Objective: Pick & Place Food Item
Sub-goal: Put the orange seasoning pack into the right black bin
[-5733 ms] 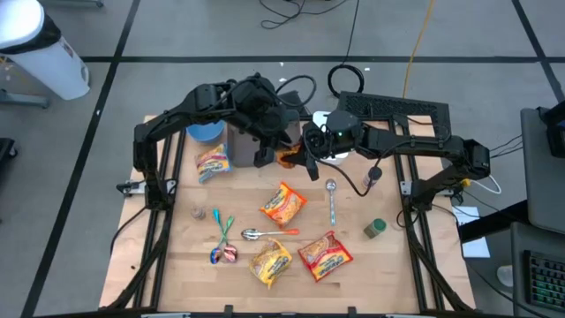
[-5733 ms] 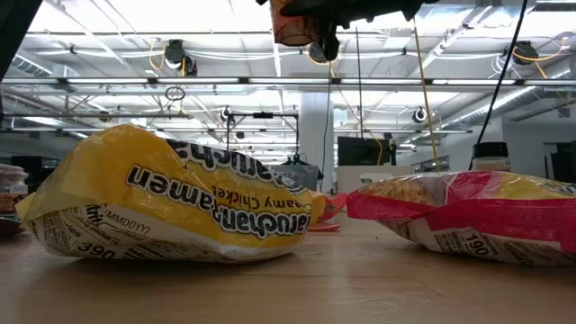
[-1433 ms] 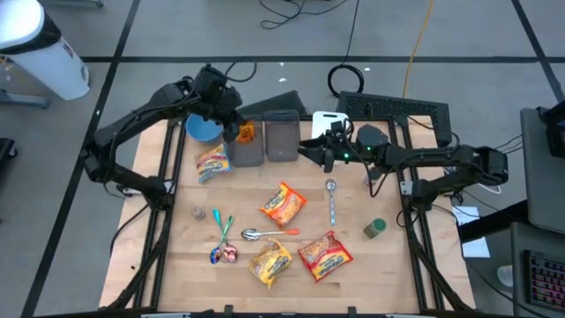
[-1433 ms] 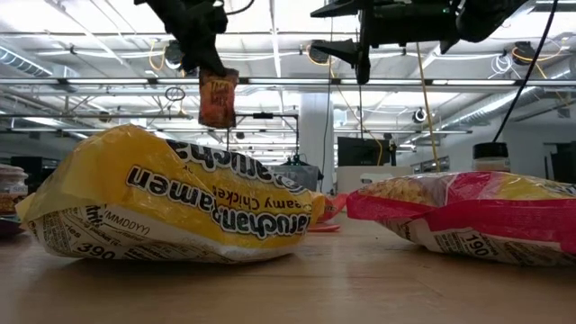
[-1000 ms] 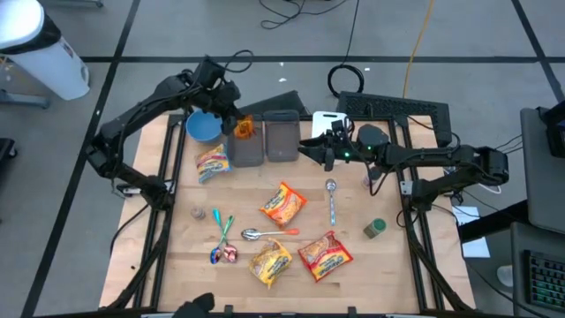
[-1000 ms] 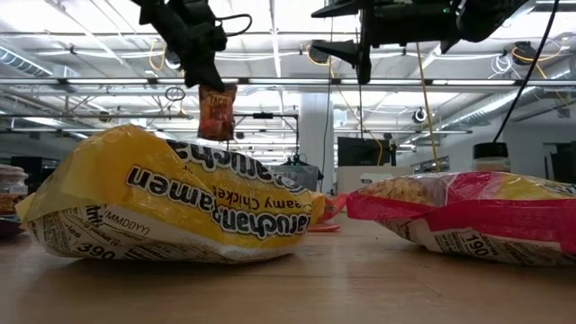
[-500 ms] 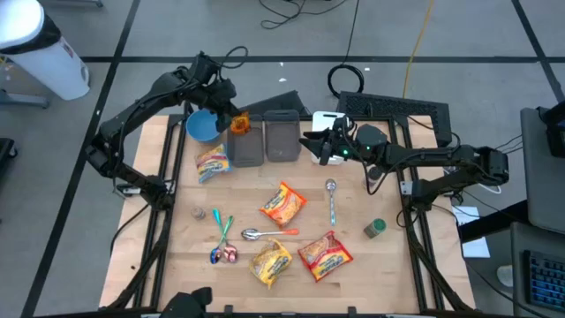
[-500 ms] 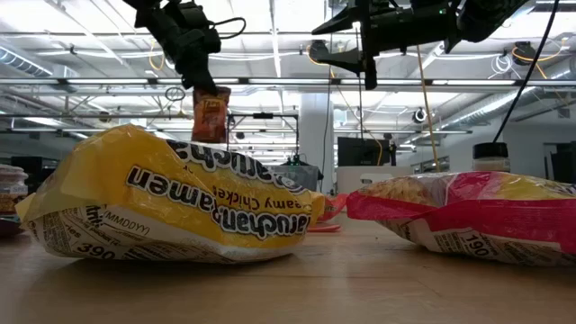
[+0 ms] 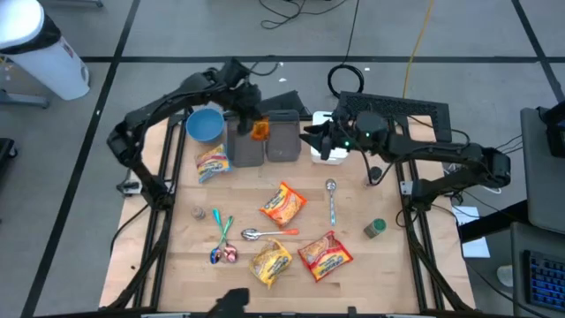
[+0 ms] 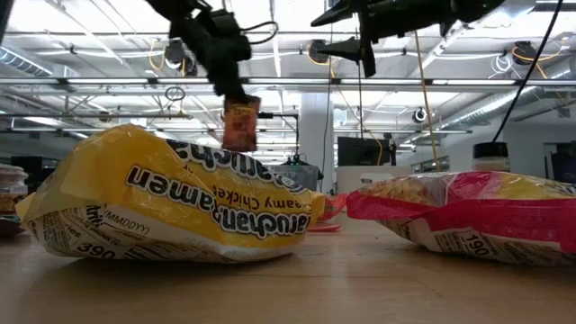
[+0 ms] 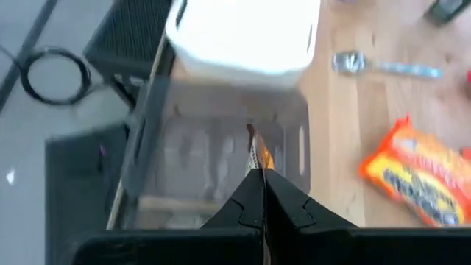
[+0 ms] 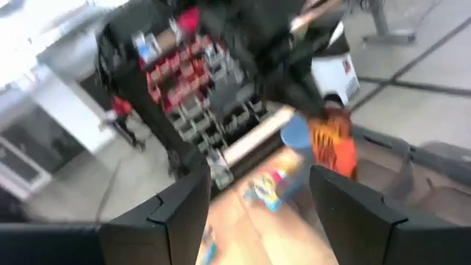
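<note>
1. Wooden table [image 9: 353, 274] fills centre of high view, grey floor w/ cables round it; low view looks across table top into a lit workshop w/ ceiling pipes.
2. Left pincer [image 9: 251, 117], upper left of centre in high view, is pressed together on a small orange snack packet [image 9: 259, 129]; packet hangs in the air above two grey bins [image 9: 265, 146], about over the gap between them.
3. Low view: same packet [image 10: 240, 124] dangles upright from the dark fingers, upper left of frame, clear of the table.
4. Left wrist view: fingertips [image 11: 254, 193] meet on the packet's edge [image 11: 260, 154], grey bin [image 11: 221, 158] directly beyond, white container [image 11: 243, 29] past that.
5. Right pincer [image 9: 316, 140], upper centre in high view, stands apart & holds nothing, beside the white container [image 9: 334, 155].
6. Blue bowl [image 9: 205, 124] sits at upper left of table, just left of the bins; a colourful packet [image 9: 213, 162] lies below it.
7. Mid-table: orange ramen pack [image 9: 283, 204] w/ a spoon [image 9: 331, 201] to its right.
8. Lower table: yellow ramen pack [image 9: 270, 261] & red ramen pack [image 9: 325, 254] side by side; both loom large in low view.
</note>
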Robot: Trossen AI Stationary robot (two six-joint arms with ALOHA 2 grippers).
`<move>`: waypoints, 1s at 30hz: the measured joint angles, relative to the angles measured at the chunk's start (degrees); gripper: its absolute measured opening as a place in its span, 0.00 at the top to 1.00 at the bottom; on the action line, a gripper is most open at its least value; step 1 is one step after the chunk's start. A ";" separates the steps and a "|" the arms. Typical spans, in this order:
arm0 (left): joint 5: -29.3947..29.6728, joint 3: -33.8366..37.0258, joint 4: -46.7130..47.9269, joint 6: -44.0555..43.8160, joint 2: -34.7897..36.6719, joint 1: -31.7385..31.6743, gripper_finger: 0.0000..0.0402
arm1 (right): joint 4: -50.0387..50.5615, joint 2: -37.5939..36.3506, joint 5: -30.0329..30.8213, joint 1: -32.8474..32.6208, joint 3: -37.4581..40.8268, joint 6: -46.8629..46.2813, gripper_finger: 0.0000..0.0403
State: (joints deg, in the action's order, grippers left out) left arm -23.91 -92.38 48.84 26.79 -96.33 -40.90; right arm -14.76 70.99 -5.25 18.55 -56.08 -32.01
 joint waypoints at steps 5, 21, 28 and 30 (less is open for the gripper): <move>1.37 -12.79 1.23 0.51 -6.54 1.85 1.00 | 7.17 -3.61 -2.62 1.83 -1.55 4.44 0.44; 2.79 -32.64 11.97 4.20 -24.40 2.70 1.00 | 18.58 -8.87 -2.22 2.83 -1.51 7.85 0.44; 2.76 -29.05 6.76 7.17 -24.47 2.83 1.00 | 19.96 -8.87 -0.75 2.83 -1.48 7.87 0.44; 1.63 -27.48 3.39 6.75 -24.44 2.69 1.00 | 19.95 -8.82 -0.69 2.85 -1.46 7.85 0.44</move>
State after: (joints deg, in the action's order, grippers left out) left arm -22.28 -119.86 52.22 33.54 -120.77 -38.22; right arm 5.19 62.17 -5.94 21.41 -57.54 -24.16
